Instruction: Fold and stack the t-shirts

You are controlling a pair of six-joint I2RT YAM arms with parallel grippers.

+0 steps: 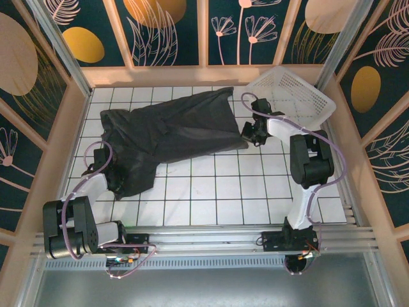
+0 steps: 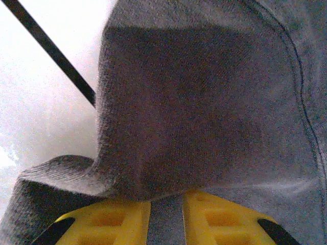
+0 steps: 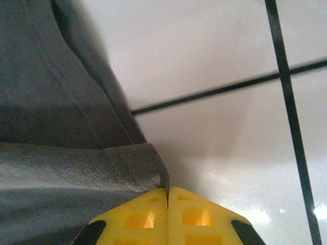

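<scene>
One black t-shirt (image 1: 172, 131) lies loosely spread across the back of the white tiled floor, with one part trailing down toward the left front. My left gripper (image 1: 102, 155) is at its left edge. In the left wrist view the yellow fingers (image 2: 112, 224) are partly open over grey-black cloth (image 2: 204, 102) that fills the narrow gap of the gripper (image 2: 166, 222). My right gripper (image 1: 246, 133) is at the shirt's right edge. In the right wrist view this gripper (image 3: 168, 196) is shut, with a corner of the shirt's hem (image 3: 127, 163) pinched between its pads.
A white lattice basket (image 1: 294, 96) stands tilted in the back right corner, just behind the right arm. Wooden walls (image 1: 77, 121) enclose the tiled floor (image 1: 243, 185) on three sides. A metal rail (image 1: 211, 236) runs along the near edge.
</scene>
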